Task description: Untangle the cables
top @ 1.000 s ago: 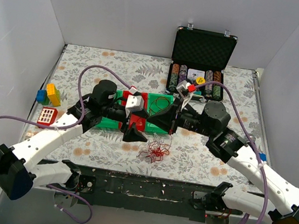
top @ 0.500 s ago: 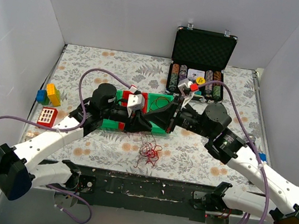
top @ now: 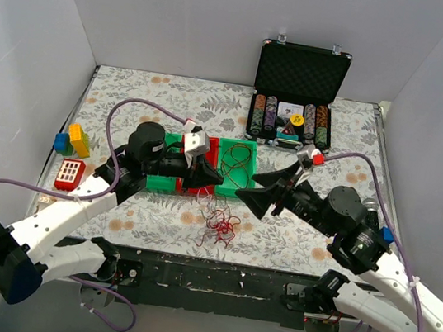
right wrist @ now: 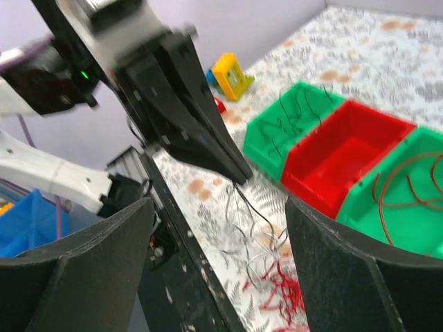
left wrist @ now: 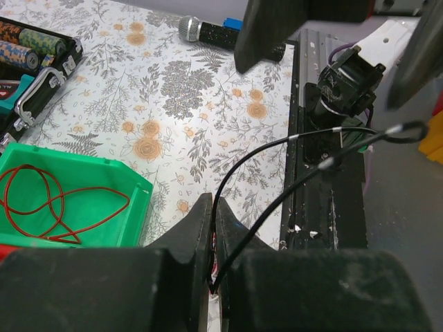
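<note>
Two changes are registering: the left gripper (left wrist: pixel 211 207) is now clamping together on one black cable (left wrist: pixel 277 149), while the right gripper (top: pixel 265 191) is standing apart, having backed toward the worktop's right edge. The cables (top: pixel 220 221) are lying tangled near the front edge, so separation is likely only beginning. No legible writing is showing.

Floral table (top: pixel 133 90) bears bins (top: pixel 231 186), chip case (top: pixel 302 70), blocks (top: pixel 78 139) (left edge), cables (top: pixel 220 220).
</note>
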Tool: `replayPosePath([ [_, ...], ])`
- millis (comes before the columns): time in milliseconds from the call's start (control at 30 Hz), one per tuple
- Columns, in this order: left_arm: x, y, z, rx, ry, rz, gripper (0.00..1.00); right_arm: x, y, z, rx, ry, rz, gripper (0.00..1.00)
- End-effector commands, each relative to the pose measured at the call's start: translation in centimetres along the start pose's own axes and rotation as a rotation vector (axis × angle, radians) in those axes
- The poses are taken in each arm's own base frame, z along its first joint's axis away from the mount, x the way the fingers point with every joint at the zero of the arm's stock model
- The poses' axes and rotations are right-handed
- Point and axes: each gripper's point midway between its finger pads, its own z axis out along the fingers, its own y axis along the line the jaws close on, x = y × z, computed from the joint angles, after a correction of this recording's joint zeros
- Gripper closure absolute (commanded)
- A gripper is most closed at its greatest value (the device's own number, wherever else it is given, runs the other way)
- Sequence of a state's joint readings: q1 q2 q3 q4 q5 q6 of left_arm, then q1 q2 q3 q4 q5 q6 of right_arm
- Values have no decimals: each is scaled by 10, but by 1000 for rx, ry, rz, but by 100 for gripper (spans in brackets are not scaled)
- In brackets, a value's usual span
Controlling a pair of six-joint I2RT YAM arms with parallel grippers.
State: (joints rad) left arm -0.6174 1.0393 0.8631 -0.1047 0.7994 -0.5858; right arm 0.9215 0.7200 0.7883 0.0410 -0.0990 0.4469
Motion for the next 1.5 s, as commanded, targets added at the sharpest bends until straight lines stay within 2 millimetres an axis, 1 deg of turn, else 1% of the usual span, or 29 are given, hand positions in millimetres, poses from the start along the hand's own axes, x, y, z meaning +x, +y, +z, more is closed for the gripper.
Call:
replayPosePath([
  [0,-35,-5,-7,-18,-66,16,100,40,-18,-7,42,74,28,15],
  [67,-43,-5,-8,-24,-81,19,100,64,-19,-8,11,121,48,14],
  [167,-57,-7,-10,-23,-106,22,100,95,-27,-3,-19,139,87,13],
  [200,-60,-8,-10,-21,-109,20,100,101,-29,-1,-24,135,86,13],
  [267,-67,-9,-11,-21,-121,19,100,108,-38,4,-3,121,72,12],
  [367,-80,-8,-13,-35,-139,22,100,106,-41,14,-2,91,40,12],
  [467,-91,-8,-15,-41,-154,34,100,102,-37,25,-14,62,3,11],
  [533,-99,-9,-17,-42,-166,42,100,97,-31,31,-26,34,-31,11],
  [633,-111,-10,-19,-50,-185,65,100,100,-26,42,-29,21,-63,11],
  [667,-114,-9,-20,-57,-188,80,100,107,-24,45,-32,45,-68,11],
  [733,-122,-6,-23,-79,-196,109,100,115,-27,52,8,60,-76,10],
  [800,-132,-4,-27,-104,-208,133,100,128,-28,55,22,82,-83,10],
  [933,-150,-10,-34,-111,-233,146,100,149,-32,61,57,115,-93,9],
  [1167,-204,-28,-54,-116,-334,155,100,185,-53,64,135,178,-59,9],
  [1333,-234,-37,-68,-130,-395,172,100,204,-60,63,169,210,-37,9],
  [1400,-248,-37,-75,-162,-426,216,100,211,-60,63,173,227,-28,8],
  [1467,-264,-25,-87,-270,-468,272,100,219,-63,61,189,258,-23,8],
])
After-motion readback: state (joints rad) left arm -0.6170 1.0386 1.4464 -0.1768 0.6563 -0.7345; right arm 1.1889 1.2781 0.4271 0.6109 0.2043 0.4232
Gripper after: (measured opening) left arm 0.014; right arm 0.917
